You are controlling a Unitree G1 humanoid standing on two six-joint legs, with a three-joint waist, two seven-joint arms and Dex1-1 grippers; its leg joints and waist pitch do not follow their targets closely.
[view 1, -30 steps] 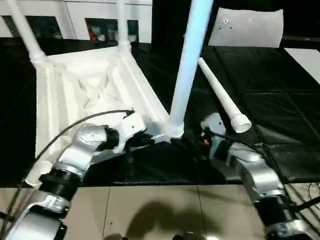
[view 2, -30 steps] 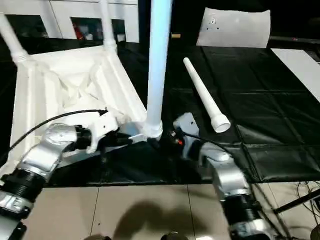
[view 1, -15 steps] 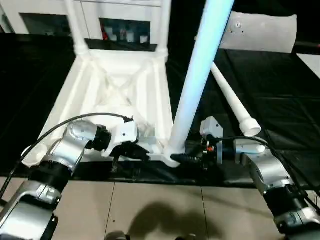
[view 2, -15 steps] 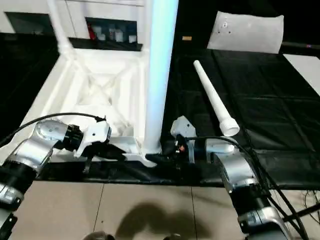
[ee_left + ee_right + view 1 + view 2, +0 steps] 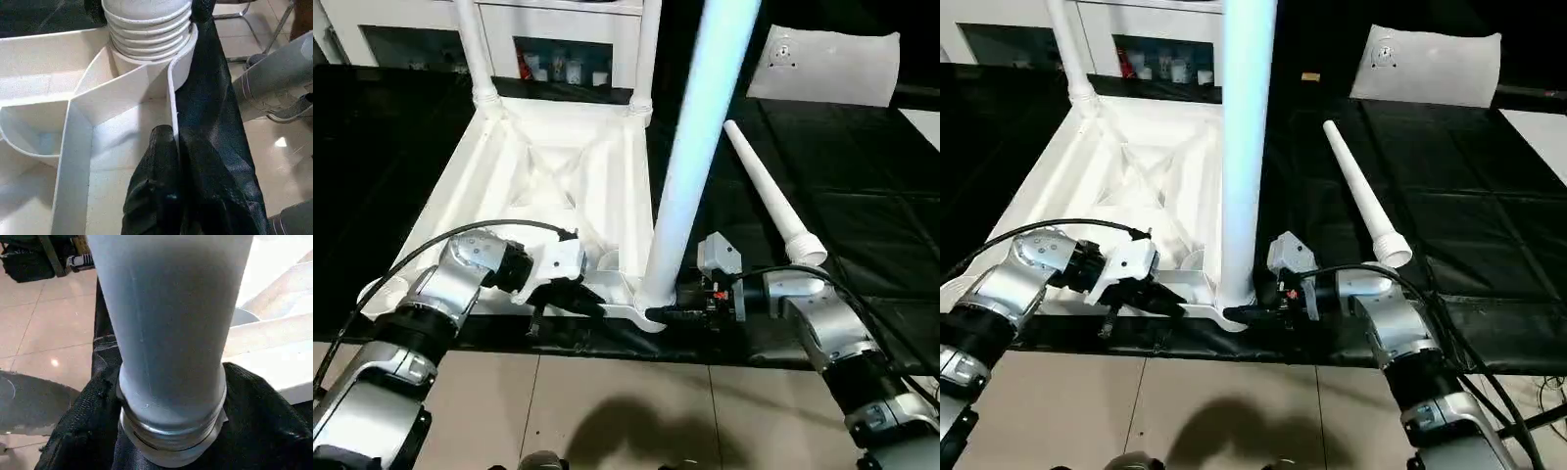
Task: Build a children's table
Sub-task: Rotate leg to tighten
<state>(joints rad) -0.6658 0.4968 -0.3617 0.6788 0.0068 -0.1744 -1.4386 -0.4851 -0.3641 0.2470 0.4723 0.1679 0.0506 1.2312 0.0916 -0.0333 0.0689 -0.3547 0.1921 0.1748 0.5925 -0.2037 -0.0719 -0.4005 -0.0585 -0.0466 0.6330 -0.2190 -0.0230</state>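
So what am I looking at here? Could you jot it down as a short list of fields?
Scene: a white tabletop lying upside down on a black mat
Legs fitted: three stand upright in corner sockets, the nearest leg at the front corner
Leg left over: one loose leg lying on the mat beside the tabletop
Left gripper: fingers shut on the tabletop's near rim
Right gripper: at the foot of the nearest leg
Background: white glass-door cabinets, a flat white sheet
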